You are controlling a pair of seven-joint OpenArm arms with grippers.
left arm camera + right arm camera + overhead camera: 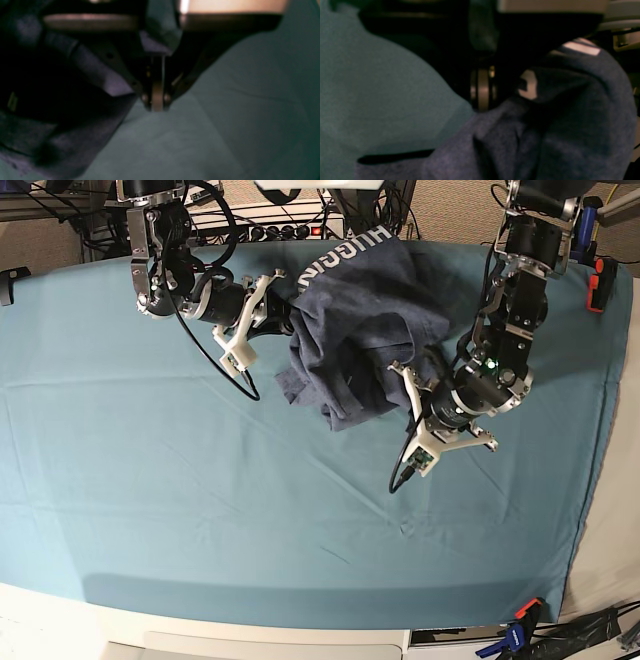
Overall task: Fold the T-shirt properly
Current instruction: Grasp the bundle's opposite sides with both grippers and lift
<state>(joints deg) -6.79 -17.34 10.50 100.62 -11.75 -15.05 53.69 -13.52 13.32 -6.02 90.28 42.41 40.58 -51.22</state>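
The left gripper [157, 106] has its jaws pressed together, hovering beside an edge of the T-shirt [365, 330] over the teal table cloth [250, 510]; the right gripper [482, 100] is likewise closed, its tips buried in a fold of the same navy fabric. Between the two arms the T-shirt is bunched into a rumpled heap on the far middle of the table, white lettering reading "HUGG" showing along its upper edge. The cloth covers the whole tabletop with soft creases. Behind the table sit cables and a power strip [275, 228] with a red light; blue clamps [515, 638] grip the cloth at the near right corner
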